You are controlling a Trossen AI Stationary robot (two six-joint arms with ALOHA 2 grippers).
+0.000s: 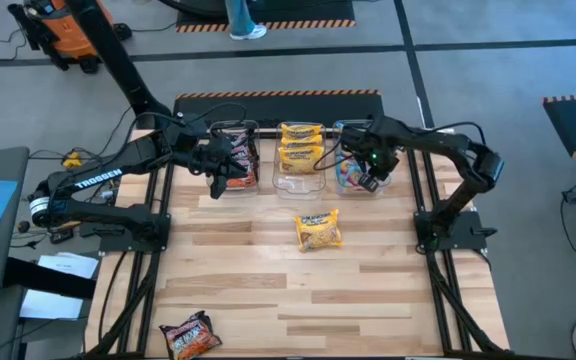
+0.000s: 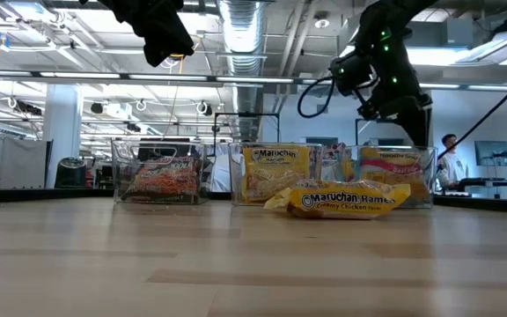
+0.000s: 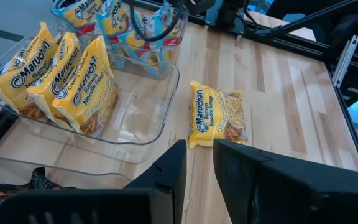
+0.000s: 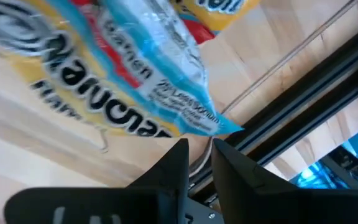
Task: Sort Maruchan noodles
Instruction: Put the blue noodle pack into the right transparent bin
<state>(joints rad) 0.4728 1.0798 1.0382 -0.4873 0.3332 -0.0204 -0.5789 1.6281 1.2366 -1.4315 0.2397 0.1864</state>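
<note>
Three clear tubs stand along the table's far edge. The left tub (image 1: 238, 190) holds dark packets (image 2: 158, 180), the middle tub (image 1: 303, 185) yellow ones (image 3: 61, 74), and the right tub (image 1: 340, 185) blue ones (image 4: 148, 68). One yellow packet (image 1: 318, 230) lies flat on the table in front of the middle tub. A dark packet (image 1: 190, 337) lies near the front left corner. My left gripper (image 3: 199, 158) hangs open over the left tub. My right gripper (image 4: 199, 152) points down over the right tub, open, with the blue packets just beyond its fingertips.
Black frame rails (image 1: 423, 200) run along the table's left and right sides. Bare wood stretches from the tubs to the near edge. A person (image 2: 448, 163) stands in the room behind the table.
</note>
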